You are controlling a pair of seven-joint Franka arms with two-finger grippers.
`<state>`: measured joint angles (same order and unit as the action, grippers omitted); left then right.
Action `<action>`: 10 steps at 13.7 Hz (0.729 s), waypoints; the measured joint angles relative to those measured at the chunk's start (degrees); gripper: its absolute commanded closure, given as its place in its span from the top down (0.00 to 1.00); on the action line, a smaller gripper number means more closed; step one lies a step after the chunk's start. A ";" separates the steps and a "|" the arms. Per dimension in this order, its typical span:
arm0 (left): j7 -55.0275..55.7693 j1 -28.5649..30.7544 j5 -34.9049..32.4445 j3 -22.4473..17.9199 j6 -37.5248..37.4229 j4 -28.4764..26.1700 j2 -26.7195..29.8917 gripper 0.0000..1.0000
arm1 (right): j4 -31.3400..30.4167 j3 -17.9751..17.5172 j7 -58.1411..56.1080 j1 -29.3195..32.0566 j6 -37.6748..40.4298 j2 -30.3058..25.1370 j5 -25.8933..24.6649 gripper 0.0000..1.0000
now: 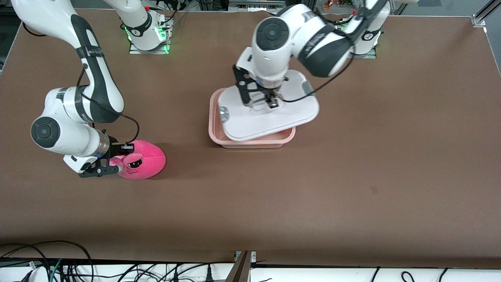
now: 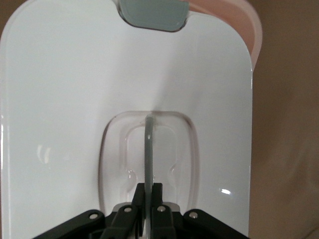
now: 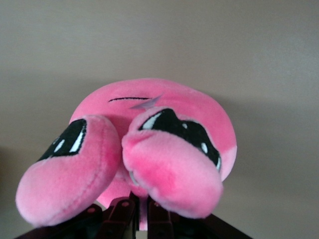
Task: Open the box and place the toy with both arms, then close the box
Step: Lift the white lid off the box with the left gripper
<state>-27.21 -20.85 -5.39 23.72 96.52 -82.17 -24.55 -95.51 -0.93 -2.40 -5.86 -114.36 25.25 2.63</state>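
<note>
The box (image 1: 250, 141), a pale pink tub, stands mid-table. Its white lid (image 1: 274, 117) is held up skewed over it, so the pink rim shows along the nearer side. My left gripper (image 1: 270, 102) is shut on the lid's thin grey centre handle (image 2: 149, 149), in the clear recess of the lid (image 2: 75, 89). The toy (image 1: 146, 158), a hot-pink plush with a dark squinting face, hangs above the table from the right arm's end. My right gripper (image 1: 122, 160) is shut on a fold of the toy (image 3: 164, 99) between its two eyes; its jaws (image 3: 141, 199) pinch pink plush.
A grey side clip (image 2: 153, 14) shows at the lid's end, with the pink box rim (image 2: 249, 30) beside it. Brown table (image 1: 352, 176) spreads out toward the front camera. Cables (image 1: 58, 258) run along its front edge.
</note>
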 measured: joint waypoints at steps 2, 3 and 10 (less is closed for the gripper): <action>-5.76 5.37 0.01 -0.14 -3.93 0.03 0.48 0.00 | 1.70 -2.13 0.12 -0.14 4.46 -2.46 0.16 0.00; -9.46 8.31 0.01 -0.26 -5.44 0.03 0.48 0.00 | 2.91 -3.64 0.85 -0.21 7.19 -3.50 0.27 0.00; -41.42 24.62 -0.62 -0.73 -8.69 0.08 0.23 0.00 | 10.13 -15.72 5.83 -0.62 19.09 -5.22 0.20 0.00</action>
<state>-68.63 3.77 -6.01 22.99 87.83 -82.10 -24.32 -85.37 -16.65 3.44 -6.48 -95.27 20.04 2.83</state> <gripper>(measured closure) 0.921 0.925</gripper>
